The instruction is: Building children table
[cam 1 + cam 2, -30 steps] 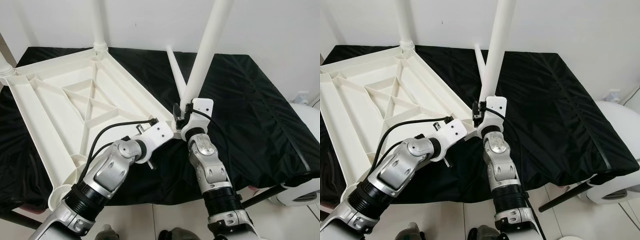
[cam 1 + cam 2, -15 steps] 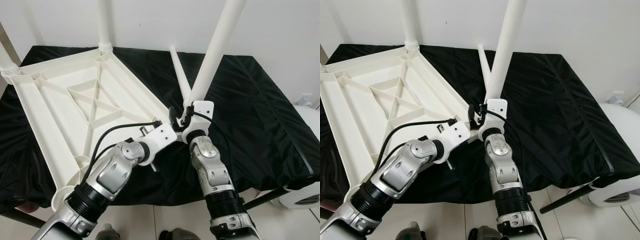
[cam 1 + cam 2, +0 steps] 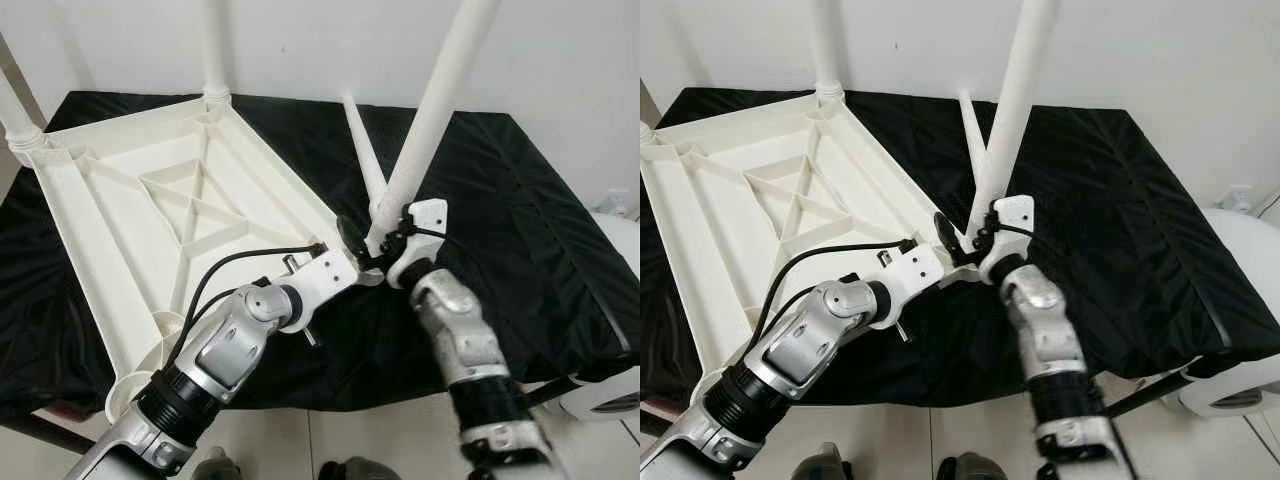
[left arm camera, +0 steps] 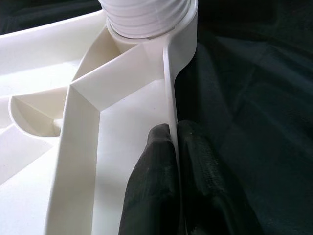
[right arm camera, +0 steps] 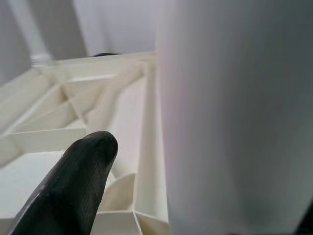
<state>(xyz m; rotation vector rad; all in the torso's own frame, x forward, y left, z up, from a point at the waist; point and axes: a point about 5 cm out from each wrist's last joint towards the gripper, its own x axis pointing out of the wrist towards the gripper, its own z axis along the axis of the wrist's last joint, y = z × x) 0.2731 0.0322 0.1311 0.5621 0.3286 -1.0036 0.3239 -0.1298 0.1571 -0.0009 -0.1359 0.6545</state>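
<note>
Tabletop [image 3: 130, 215] with 3 legs [image 3: 432, 115]

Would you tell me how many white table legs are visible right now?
4. One stands at the tabletop's far-left corner, one at its far corner, one stands at the near corner between the right end effector's open fingers, and one lies loose on the black cloth.

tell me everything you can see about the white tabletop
The tabletop is white plastic, lying upside down on a black cloth, its ribbed underside up. Legs stand in two far corners. The left claw pinches its rim near the corner socket, where the right claw is open around a leaning leg. A loose leg lies beside it.
</note>
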